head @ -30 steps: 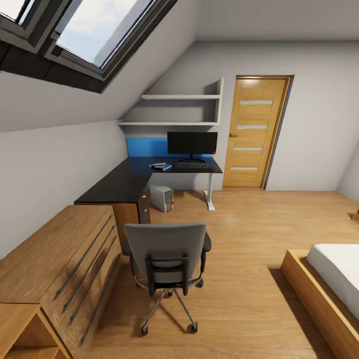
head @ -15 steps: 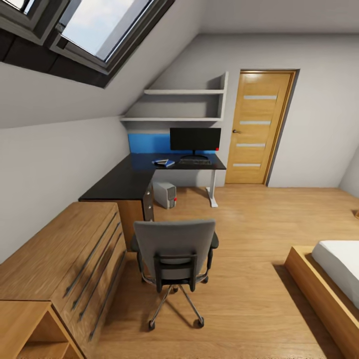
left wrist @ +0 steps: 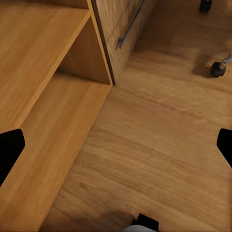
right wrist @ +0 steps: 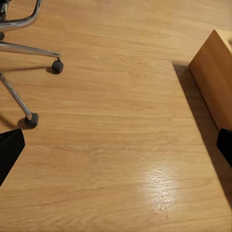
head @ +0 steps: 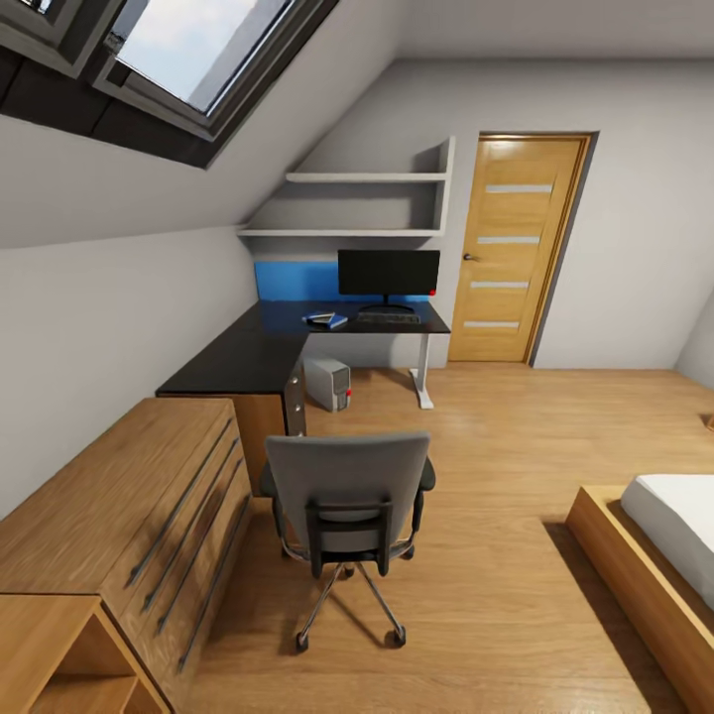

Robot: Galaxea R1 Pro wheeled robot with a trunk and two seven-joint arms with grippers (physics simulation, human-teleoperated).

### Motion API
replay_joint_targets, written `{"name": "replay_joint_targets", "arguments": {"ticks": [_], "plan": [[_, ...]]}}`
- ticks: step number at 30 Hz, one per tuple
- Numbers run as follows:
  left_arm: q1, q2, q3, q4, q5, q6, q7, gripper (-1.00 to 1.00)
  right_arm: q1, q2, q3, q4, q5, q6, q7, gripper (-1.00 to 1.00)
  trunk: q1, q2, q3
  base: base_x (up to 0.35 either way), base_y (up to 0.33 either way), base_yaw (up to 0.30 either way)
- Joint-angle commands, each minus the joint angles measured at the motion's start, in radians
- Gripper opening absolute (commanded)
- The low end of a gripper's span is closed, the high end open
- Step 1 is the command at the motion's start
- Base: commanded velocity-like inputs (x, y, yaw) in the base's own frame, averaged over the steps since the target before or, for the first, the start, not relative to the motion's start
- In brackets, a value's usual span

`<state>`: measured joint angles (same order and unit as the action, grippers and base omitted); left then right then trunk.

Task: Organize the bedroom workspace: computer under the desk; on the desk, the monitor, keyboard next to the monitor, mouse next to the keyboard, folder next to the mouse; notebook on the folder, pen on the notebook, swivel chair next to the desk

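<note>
The black L-shaped desk (head: 258,352) stands in the far corner under the sloping wall. On it, the monitor (head: 388,273) stands upright, with the keyboard (head: 387,319) in front of it. Left of the keyboard lies the blue folder (head: 331,321) with a dark flat thing, apparently the notebook (head: 318,317), on top. Mouse and pen are too small to make out. The computer (head: 327,384) sits on the floor under the desk. The swivel chair (head: 347,491) stands mid-floor, its back toward me, apart from the desk. My left gripper (left wrist: 116,147) and right gripper (right wrist: 116,145) hang open and empty over the floor.
A wooden drawer unit (head: 129,516) with an open shelf (left wrist: 53,121) runs along the left wall. A bed (head: 674,535) on a wooden frame (right wrist: 215,72) stands at right. The chair's casters (right wrist: 30,120) are near my right gripper. A closed door (head: 511,263) is to the right of the desk.
The whole head view has shifted slightly, so the camera has tilted down a little. None of the things has moved.
</note>
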<state>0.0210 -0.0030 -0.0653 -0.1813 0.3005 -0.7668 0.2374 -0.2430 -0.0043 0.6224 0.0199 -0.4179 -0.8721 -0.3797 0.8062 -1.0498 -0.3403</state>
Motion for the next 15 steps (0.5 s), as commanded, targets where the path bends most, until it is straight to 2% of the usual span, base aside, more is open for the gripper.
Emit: {"name": "replay_joint_targets", "arguments": {"ticks": [1, 12, 14, 15], "plan": [[0.0, -0.002, -0.007, -0.002, 0.006, -0.001, 0.005, 1.0, -0.001, 0.0, 0.009, 0.002, -0.002, -0.002, -0.005, 1.0, 0.004, -0.008, -0.004, 0.0, 0.0, 0.0], [0.0, -0.005, -0.008, -0.026, 0.007, 0.015, 0.007, 1.0, -0.001, -0.002, 0.01, 0.003, -0.002, -0.002, -0.005, 1.0, 0.046, -0.085, -0.039, 0.0, 0.0, 0.0], [0.0, -0.005, -0.008, -0.03, 0.008, 0.029, 0.007, 1.0, -0.001, -0.002, 0.01, 0.003, -0.002, -0.002, -0.005, 1.0, 0.054, -0.099, -0.045, 0.0, 0.0, 0.0], [0.0, -0.005, -0.008, -0.034, 0.008, 0.073, 0.007, 1.0, -0.001, 0.0, 0.012, 0.002, -0.002, -0.002, -0.005, 1.0, 0.058, -0.106, -0.048, 0.0, 0.0, 0.0]]}}
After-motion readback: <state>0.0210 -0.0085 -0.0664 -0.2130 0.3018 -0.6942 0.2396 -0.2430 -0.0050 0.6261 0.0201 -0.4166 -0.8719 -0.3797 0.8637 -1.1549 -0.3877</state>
